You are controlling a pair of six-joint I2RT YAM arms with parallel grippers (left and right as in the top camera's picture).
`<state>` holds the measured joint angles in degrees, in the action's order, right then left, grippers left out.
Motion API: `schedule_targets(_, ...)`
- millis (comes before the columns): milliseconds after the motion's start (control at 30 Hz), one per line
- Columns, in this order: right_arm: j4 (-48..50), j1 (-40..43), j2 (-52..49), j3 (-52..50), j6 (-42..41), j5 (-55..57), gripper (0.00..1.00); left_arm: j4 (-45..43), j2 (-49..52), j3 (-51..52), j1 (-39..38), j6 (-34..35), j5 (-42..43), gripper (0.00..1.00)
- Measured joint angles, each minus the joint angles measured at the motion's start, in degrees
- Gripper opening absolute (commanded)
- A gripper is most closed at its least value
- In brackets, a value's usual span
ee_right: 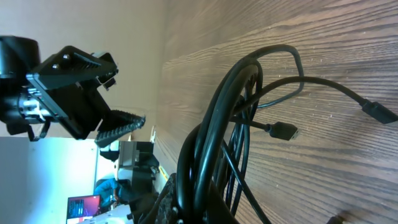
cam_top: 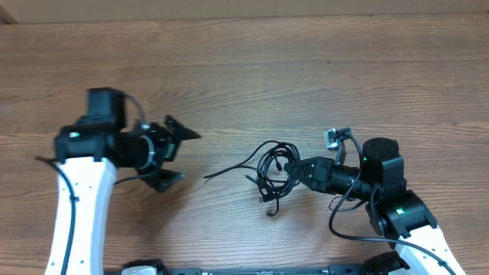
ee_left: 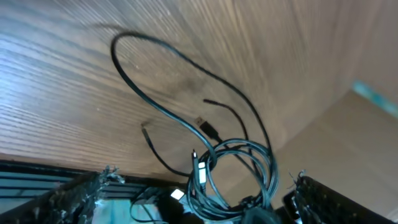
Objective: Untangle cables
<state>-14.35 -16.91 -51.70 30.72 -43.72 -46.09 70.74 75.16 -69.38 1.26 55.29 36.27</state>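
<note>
The cables [cam_top: 273,166] are a tangle of thin black cords held above the wooden table, right of centre, with one loop trailing left. My right gripper [cam_top: 303,169] is shut on the bundle's right side. In the right wrist view the bundle [ee_right: 219,134] rises from the jaws [ee_right: 205,206], with plug ends [ee_right: 283,130] hanging above the wood. My left gripper [cam_top: 174,156] is open and empty, well left of the cables. The left wrist view shows the loops [ee_left: 239,171] ahead between the open fingers [ee_left: 199,202].
The wooden table [cam_top: 252,69] stretches far behind the cables. A small grey clip-like part [cam_top: 334,138] sits by the right arm. The table's front edge with a black rail [cam_top: 252,269] lies close behind both arms.
</note>
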Motion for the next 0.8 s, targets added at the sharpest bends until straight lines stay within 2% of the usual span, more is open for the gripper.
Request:
schedule_targets(233, 0.0, 0.0, 0.0, 0.0, 0.0, 0.0, 0.04, -4.2, 1.2, 0.0, -13.3, 13.3, -10.0, 0.99)
schedule_targets(300, 0.0, 0.0, 0.0, 0.0, 0.0, 0.0, 0.04, -5.6, 3.0, 0.0, -16.5, 16.5, -11.6, 0.93)
schedule_targets(433, 0.0, 0.0, 0.0, 0.0, 0.0, 0.0, 0.04, -7.6, 7.4, 0.0, -21.7, 20.1, -12.6, 0.90)
schedule_targets(500, 0.0, 0.0, 0.0, 0.0, 0.0, 0.0, 0.04, -8.4, 9.5, 0.0, -23.6, 21.2, -12.5, 0.77)
schedule_targets(633, 0.0, 0.0, 0.0, 0.0, 0.0, 0.0, 0.04, -10.3, 13.9, 0.0, -26.5, 22.4, -11.8, 0.56)
schedule_targets(667, 0.0, 0.0, 0.0, 0.0, 0.0, 0.0, 0.04, -10.7, 15.1, 0.0, -27.0, 22.8, -11.7, 0.46)
schedule_targets(767, 0.0, 0.0, 0.0, 0.0, 0.0, 0.0, 0.04, -11.1, 18.4, 0.0, -27.5, 22.8, -11.5, 0.04)
schedule_targets(800, 0.0, 0.0, 0.0, 0.0, 0.0, 0.0, 0.04, -11.1, 19.2, 0.0, -27.5, 22.6, -11.4, 0.04)
